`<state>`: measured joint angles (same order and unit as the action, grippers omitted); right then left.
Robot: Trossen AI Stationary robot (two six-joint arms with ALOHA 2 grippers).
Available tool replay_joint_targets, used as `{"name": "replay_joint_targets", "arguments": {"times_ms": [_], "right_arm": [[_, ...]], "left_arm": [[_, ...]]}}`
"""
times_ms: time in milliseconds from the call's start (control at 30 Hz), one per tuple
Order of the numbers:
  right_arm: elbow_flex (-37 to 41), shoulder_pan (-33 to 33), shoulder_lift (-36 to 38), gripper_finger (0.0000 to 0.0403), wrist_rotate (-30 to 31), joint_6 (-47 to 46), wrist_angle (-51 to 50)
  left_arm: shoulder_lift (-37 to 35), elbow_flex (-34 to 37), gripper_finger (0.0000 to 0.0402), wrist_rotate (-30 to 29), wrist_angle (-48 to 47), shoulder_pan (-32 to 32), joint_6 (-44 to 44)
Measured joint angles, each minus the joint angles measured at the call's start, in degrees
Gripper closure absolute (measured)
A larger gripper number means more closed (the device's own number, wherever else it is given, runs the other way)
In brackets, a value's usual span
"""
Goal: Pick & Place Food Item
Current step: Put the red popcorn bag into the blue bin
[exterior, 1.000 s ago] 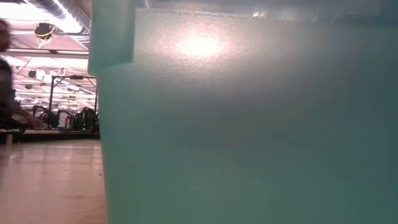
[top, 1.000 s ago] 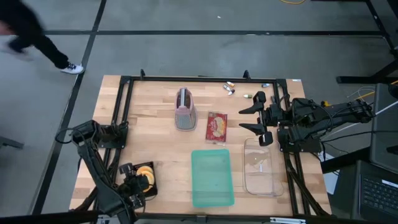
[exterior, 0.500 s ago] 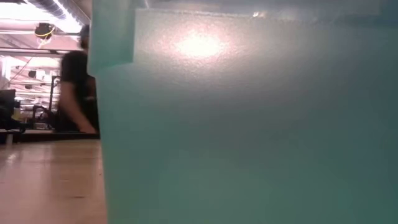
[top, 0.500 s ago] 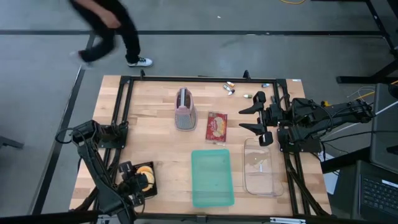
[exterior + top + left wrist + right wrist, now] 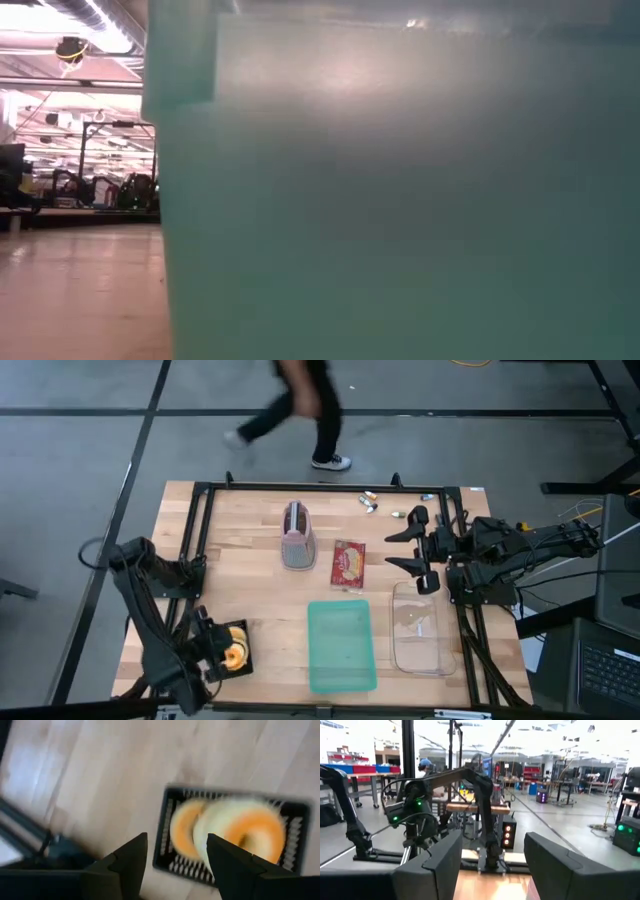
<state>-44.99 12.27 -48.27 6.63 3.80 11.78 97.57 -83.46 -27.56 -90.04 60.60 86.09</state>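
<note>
Both arms are dark, jointed and matte, ending in two angular black fingers (image 5: 127, 865). The right arm (image 5: 520, 550) trails black cables (one yellow).

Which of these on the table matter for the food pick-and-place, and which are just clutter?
Job: bagels in the black tray; left gripper open beside them; likely the green bin.

Lying about: grater, snack packet, clear container, small items.

Overhead downward; low view—against teal bin (image 5: 400, 200).
</note>
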Motion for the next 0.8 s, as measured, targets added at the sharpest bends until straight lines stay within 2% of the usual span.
{"name": "replay_joint_targets", "arguments": {"times_ms": [200,300,633,800], "right_arm": [[0.0,0.0,0.0,0.0191,0.0,3.9,3.0],[0.0,0.0,0.0,0.0191,0.0,4.3,2.8],[0.0,0.0,0.0,0.0191,0.4,5.6,2.3],[0.0,-0.2,-0.5,0.0191,6.8,8.8,0.0]], "left_arm": [[-8.4,0.0,0.0209,-20.4,0.0,-0.5,-2.0],[-11.4,0.0,0.0210,-26.3,0.0,-2.0,-4.7],[-13.7,0.0,0.0210,-33.8,0.8,-12.8,-17.9],[-13.7,3.8,0.0210,-32.4,15.1,-22.0,-30.0]]}}
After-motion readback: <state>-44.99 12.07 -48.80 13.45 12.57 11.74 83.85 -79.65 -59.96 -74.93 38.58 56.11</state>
